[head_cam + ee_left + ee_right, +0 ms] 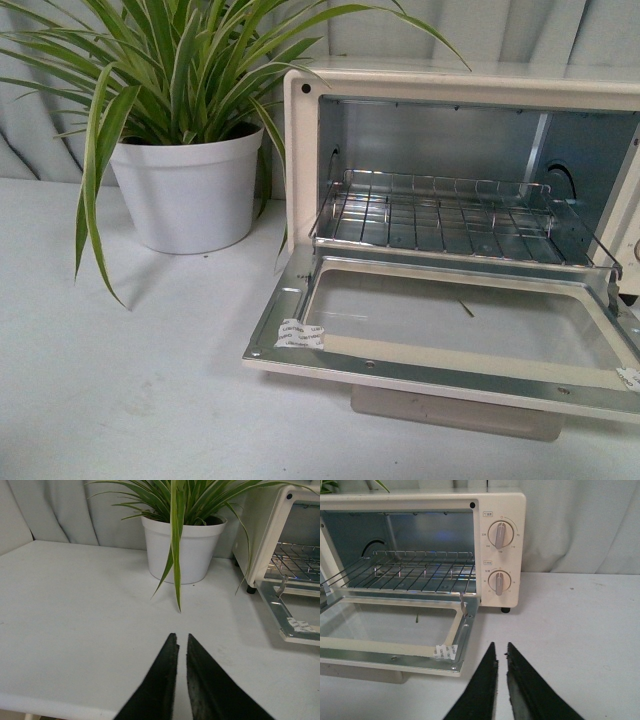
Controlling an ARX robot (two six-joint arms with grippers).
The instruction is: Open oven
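Note:
The cream-white oven (300,140) stands at the right of the front view with its glass door (450,320) folded down flat and open. The wire rack (440,215) and shiny interior show. The bar handle (455,412) hangs under the door's front edge. No gripper shows in the front view. In the left wrist view my left gripper (182,637) is shut and empty above the table, left of the oven (260,535). In the right wrist view my right gripper (501,647) is shut and empty, beside the open door's corner (450,655), in front of the oven (510,550).
A white pot (188,190) with a long-leaved green plant (170,70) stands left of the oven; it also shows in the left wrist view (182,550). Grey curtain hangs behind. The white table (120,380) spreads in front. Two knobs (501,534) sit on the oven's right panel.

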